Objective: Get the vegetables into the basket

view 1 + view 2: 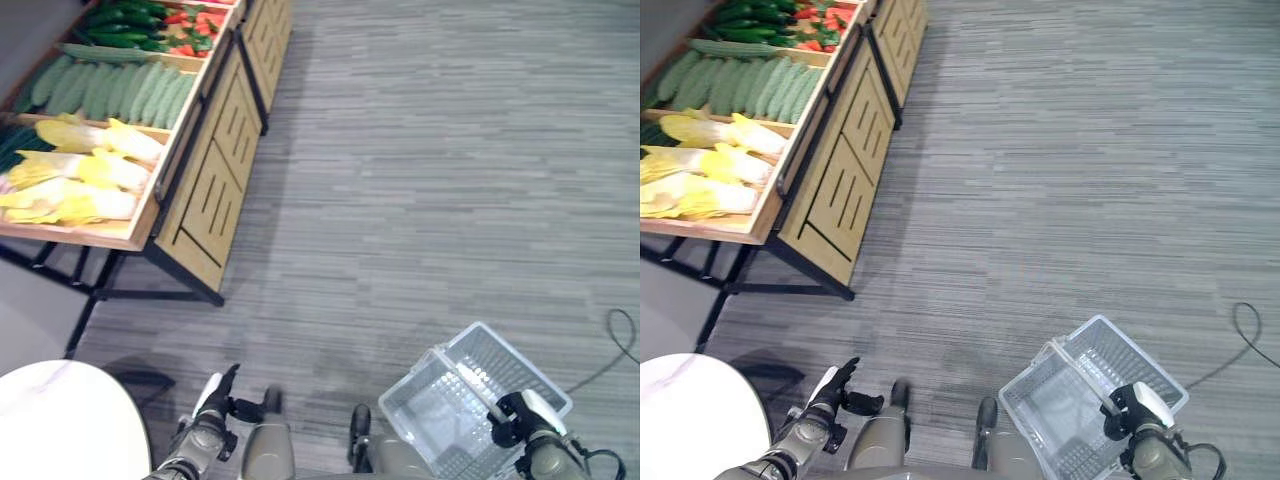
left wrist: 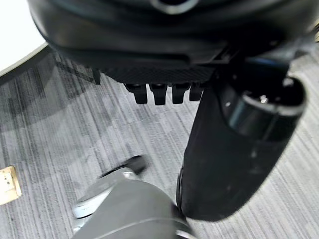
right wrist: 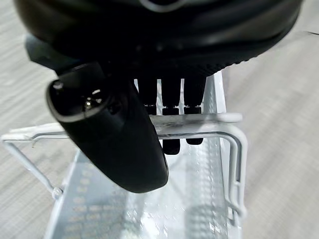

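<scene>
The vegetables lie in a wooden display stand (image 1: 213,180) at the far left: yellow-white cabbages (image 1: 80,170), pale green gourds (image 1: 110,88), dark green cucumbers (image 1: 125,25) and red peppers (image 1: 195,35). An empty clear plastic basket (image 1: 520,358) hangs low at the right. My right hand (image 1: 520,410) is shut on its handle (image 3: 199,118), fingers curled over the bar. My left hand (image 1: 212,400) hangs at the lower left with relaxed fingers, holding nothing, well short of the stand.
A round white table (image 1: 60,420) sits at the lower left, just beside my left hand. The stand rests on black metal legs (image 1: 100,290). Grey striped carpet (image 1: 420,180) stretches between me and the stand.
</scene>
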Controlling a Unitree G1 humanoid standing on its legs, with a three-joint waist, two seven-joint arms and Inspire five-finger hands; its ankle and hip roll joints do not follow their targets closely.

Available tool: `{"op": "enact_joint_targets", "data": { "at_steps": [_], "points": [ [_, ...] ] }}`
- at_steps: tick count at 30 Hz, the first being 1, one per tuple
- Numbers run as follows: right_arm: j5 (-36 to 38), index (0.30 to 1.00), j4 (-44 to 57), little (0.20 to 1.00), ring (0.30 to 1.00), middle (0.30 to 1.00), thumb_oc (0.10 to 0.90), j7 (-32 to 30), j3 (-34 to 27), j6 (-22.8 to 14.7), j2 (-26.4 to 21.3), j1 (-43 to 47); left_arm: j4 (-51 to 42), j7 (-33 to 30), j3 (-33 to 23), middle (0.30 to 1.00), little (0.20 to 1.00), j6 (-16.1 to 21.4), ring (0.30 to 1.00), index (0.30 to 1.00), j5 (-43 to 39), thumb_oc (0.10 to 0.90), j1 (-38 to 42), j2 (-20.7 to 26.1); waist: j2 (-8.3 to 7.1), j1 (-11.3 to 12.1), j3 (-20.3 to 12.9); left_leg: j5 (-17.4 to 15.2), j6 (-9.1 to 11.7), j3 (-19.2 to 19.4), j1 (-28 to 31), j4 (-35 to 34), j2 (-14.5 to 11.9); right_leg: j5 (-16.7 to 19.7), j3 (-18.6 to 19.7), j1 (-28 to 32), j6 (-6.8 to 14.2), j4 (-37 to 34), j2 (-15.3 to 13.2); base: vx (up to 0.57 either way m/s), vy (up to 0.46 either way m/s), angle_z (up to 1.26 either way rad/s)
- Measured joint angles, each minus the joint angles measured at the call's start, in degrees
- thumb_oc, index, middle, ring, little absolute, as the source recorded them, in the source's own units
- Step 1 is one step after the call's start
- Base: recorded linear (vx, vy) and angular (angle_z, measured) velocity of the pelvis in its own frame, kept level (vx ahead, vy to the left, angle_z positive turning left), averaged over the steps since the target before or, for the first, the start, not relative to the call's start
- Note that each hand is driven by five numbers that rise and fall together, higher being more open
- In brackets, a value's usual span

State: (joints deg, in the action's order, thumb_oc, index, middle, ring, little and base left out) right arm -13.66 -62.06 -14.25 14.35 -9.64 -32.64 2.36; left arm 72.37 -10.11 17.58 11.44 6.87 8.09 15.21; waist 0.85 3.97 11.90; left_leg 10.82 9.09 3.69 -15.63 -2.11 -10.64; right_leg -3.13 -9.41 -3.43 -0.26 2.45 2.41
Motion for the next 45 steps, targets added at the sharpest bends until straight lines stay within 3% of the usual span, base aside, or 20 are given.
{"op": "enact_joint_targets", "data": {
  "at_steps": [1, 2, 3, 4, 5, 6, 8, 9, 10, 11, 12, 13, 15, 16, 19, 23, 40, 44, 45],
  "points": [
    [-0.1, 0.300, 1.5, 0.300, 0.300, 0.300, 0.400, -0.1, 1.5, -0.3, 0.0, 0.6, 0.5, -0.1, 0.0, 1.000, 1.000, -0.7, 1.000, 1.000, 0.0, 0.900, -0.5, 0.3, -0.05, 0.2, 0.1, 0.8, 0.0, 0.1, -0.1, -1.3, -0.3, 0.2, 1.5, 1.2, -0.4, -0.6, 1.8, 0.43, 0.239, -0.72],
    [-0.2, 0.300, 1.2, 0.300, 0.300, 0.300, 0.400, -0.3, 2.6, 0.0, 0.9, 1.5, 1.9, 0.1, 0.0, 1.000, 1.000, -1.8, 1.000, 1.000, 1.2, 0.900, -0.9, 0.3, -0.56, 0.2, 0.2, 1.1, -0.7, 0.2, 0.5, -1.5, 1.2, 0.4, 4.0, 4.7, -0.7, -3.4, 3.2, 0.43, 0.258, -0.84],
    [-0.4, 0.300, 1.3, 0.300, 0.300, 0.300, 0.400, -0.2, 3.1, 0.2, 1.2, 1.5, 2.2, 0.4, 0.0, 1.000, 1.000, -2.1, 1.000, 1.000, 1.3, 0.900, -1.8, 0.3, -0.77, 0.6, 0.2, 1.3, -0.9, 0.2, 0.9, -2.0, 2.0, 0.4, 5.2, 5.7, -0.6, -3.6, 3.4, 0.37, 0.322, -0.91],
    [-1.7, 0.300, 1.5, 0.300, 0.300, 0.300, 0.400, -0.2, 3.5, 0.0, 1.4, 1.4, 2.2, 0.6, -0.1, 1.000, 1.000, -2.2, 1.000, 1.000, 2.2, 0.900, -3.3, 0.1, -1.23, 1.1, 0.1, 1.8, -2.4, 1.1, 1.4, -2.0, 3.3, 0.4, 6.5, 6.9, -0.6, -3.8, 3.5, 0.26, 0.273, -0.96],
    [-2.3, 0.300, 1.5, 0.300, 0.300, 0.300, 0.400, -0.2, 3.4, -0.1, 1.8, 0.3, 2.8, 0.7, 0.4, 1.000, 1.000, -2.4, 1.000, 1.000, 2.4, 0.900, -4.4, -0.3, -1.89, 1.1, 0.1, 1.8, -6.7, 2.8, 1.4, -0.3, 6.0, 0.3, 6.4, 8.8, -0.6, -3.8, 3.3, 0.25, 0.321, -0.81],
    [-2.3, 0.300, 1.5, 0.300, 0.300, 0.300, 0.400, -0.2, 3.4, -0.1, 1.8, -0.2, 3.2, 0.7, 0.4, 1.000, 1.000, -2.4, 1.000, 1.000, 2.4, 0.900, -4.9, -0.4, -2.00, 1.1, 0.0, 1.8, -9.6, 4.0, 1.2, 0.7, 7.1, 0.3, 6.0, 9.7, -0.5, -3.6, 3.4, 0.17, 0.230, -0.51],
    [-2.3, 0.300, 1.5, 0.300, 0.300, 0.300, 0.400, -0.1, 3.5, -0.1, 2.2, -2.2, 3.8, 0.7, 0.9, 1.000, 1.000, -2.4, 1.000, 1.000, 3.4, 0.900, -5.9, -0.4, -2.90, 1.0, -1.5, 1.3, -12.9, 5.8, 1.2, 1.4, 9.7, -0.9, 6.2, 10.7, 1.3, -3.0, 3.1, 0.12, 0.204, -0.32],
    [-2.3, 0.300, 1.8, 0.300, 0.300, 0.300, 0.400, -0.1, 3.5, -0.2, 2.4, -3.2, 4.3, 0.8, 1.9, 1.000, 1.000, -2.5, 1.000, 1.000, 4.0, 0.900, -6.5, -0.4, -1.99, 0.6, -2.7, 1.5, -16.5, 7.9, 1.9, 1.2, 10.3, -2.1, 6.3, 10.6, 3.1, -0.1, 4.3, 0.06, 0.182, -0.13],
    [-2.3, 0.300, 1.7, 0.300, 0.300, 0.300, 0.400, -0.1, 3.5, 0.1, 3.3, -3.5, 4.6, 0.8, 2.6, 1.000, 1.000, -2.5, 1.000, 1.000, 4.3, 0.900, -6.6, 0.1, -2.35, -0.5, -3.0, 0.5, -16.4, 7.9, 3.5, 0.2, 10.1, -3.0, 6.3, 10.1, 4.2, 2.9, 4.4, 0.04, 0.178, -0.02],
    [-2.4, 0.300, 2.0, 0.300, 0.300, 0.300, 0.400, 0.1, 3.8, 0.2, 3.7, -3.8, 4.2, 0.6, 3.7, 1.000, 1.000, -2.6, 1.000, 1.000, 4.4, 0.900, -6.1, 0.7, -2.73, -0.5, -3.3, 0.5, -16.6, 7.6, 4.3, -1.3, 9.2, -6.6, 6.2, 5.9, 5.4, 11.4, 3.8, 0.03, 0.154, -0.22],
    [-2.7, 0.300, 2.5, 0.300, 0.300, 0.300, 0.400, 0.3, 4.1, 0.1, 3.6, -3.6, 3.3, 0.6, 4.2, 1.000, 1.000, -2.3, 1.000, 1.000, 4.5, 0.900, -5.8, 1.2, -3.46, 0.0, -3.8, 0.0, -17.0, 7.7, 4.6, -1.9, 9.3, -9.2, 6.1, 1.9, 5.0, 17.5, 0.4, 0.03, 0.145, -0.40],
    [-2.8, 0.300, 3.2, 0.300, 0.300, 0.300, 0.400, 0.1, 4.0, -0.1, 3.3, -3.0, 3.1, 0.6, 4.3, 1.000, 1.000, -2.3, 1.000, 1.000, 4.5, 0.900, -5.1, 1.1, -3.62, -0.4, -3.9, -0.2, -17.2, 7.4, 4.5, -1.9, 9.8, -10.4, 6.9, 0.6, 6.3, 17.6, -3.2, 0.02, 0.135, -0.40],
    [-2.8, 0.300, 3.4, 0.300, 0.300, 0.300, 0.400, -0.2, 4.0, 0.0, 3.5, -2.1, 3.6, 0.5, 4.3, 1.000, 1.000, -2.3, 1.000, 1.000, 4.9, 0.900, -2.9, 1.5, -4.63, -0.6, -4.2, -0.2, -17.2, 7.4, 4.1, -1.9, 11.2, -8.6, 8.3, -0.4, 9.2, 12.7, -9.1, 0.02, 0.108, 0.15],
    [-2.8, 0.300, 2.8, 0.300, 0.300, 0.300, 0.400, -0.3, 4.1, 0.1, 3.9, -1.6, 3.4, 0.2, 4.3, 1.000, 1.000, -2.3, 1.000, 1.000, 4.9, 0.900, -0.3, 2.3, -5.61, -0.8, -4.2, -0.8, -16.2, 7.2, 3.6, -2.1, 12.4, -3.6, 10.0, 0.0, 11.0, 8.0, -12.2, 0.05, 0.129, 0.42],
    [-3.5, 0.300, 1.8, 0.300, 0.300, 0.300, 0.400, -0.2, 4.7, 0.5, 4.7, 0.6, 1.8, -1.1, 4.5, 1.000, 1.000, -1.8, 1.000, 1.000, 4.9, 0.900, 1.0, 3.1, -6.03, 1.4, -4.1, -1.1, -15.2, 8.1, 3.9, -2.8, 11.6, -3.6, 9.2, 0.1, 10.9, 7.1, -11.7, 0.03, 0.070, 0.01],
    [-3.5, 0.300, 2.3, 0.300, 0.300, 0.300, 0.400, -0.4, 4.7, 0.2, 4.9, 1.8, 2.4, -0.8, 5.3, 1.000, 1.000, -1.9, 1.000, 1.000, 4.9, 0.900, 0.3, 2.7, -6.18, 1.5, -4.1, -2.2, -12.3, 8.0, 4.6, -2.8, 10.9, -3.6, 9.1, 0.7, 10.9, 7.2, -11.2, 0.04, 0.042, -0.05],
    [-4.0, 0.300, 0.0, 0.300, 0.300, 0.300, 0.400, -0.4, 5.2, 0.0, 8.0, -0.7, 4.3, -0.2, 6.6, 1.000, 1.000, -2.3, 1.000, 1.000, 6.1, 0.900, -4.4, 2.8, -7.94, 1.8, -6.7, -4.2, -12.9, 9.2, 7.1, -2.9, 11.3, -3.6, 9.7, -0.4, 10.9, 12.6, -11.8, 0.02, 0.027, -0.04],
    [-3.9, 0.300, -1.1, 0.300, 0.300, 0.300, 0.400, -0.3, 5.2, 0.4, 7.7, -0.2, 4.6, 0.6, 6.6, 1.000, 1.000, -2.3, 1.000, 1.000, 6.1, 0.900, -4.2, 2.9, -8.29, 2.2, -6.9, -4.7, -13.3, 9.8, 7.1, -2.9, 12.1, -3.4, 10.0, -2.4, 11.1, 16.0, -12.3, 0.01, 0.156, -0.06],
    [-3.9, 0.300, -2.1, 0.300, 0.300, 0.300, 0.400, -0.3, 5.2, 1.0, 7.5, 0.9, 4.7, 0.8, 6.6, 1.000, 1.000, -2.2, 1.000, 1.000, 6.1, 0.900, -4.0, 2.9, -8.03, 2.1, -6.8, -5.3, -14.2, 10.0, 7.1, -2.6, 12.9, -3.0, 11.3, -5.6, 11.0, 22.2, -12.7, 0.09, 0.193, 0.05]
  ]
}}
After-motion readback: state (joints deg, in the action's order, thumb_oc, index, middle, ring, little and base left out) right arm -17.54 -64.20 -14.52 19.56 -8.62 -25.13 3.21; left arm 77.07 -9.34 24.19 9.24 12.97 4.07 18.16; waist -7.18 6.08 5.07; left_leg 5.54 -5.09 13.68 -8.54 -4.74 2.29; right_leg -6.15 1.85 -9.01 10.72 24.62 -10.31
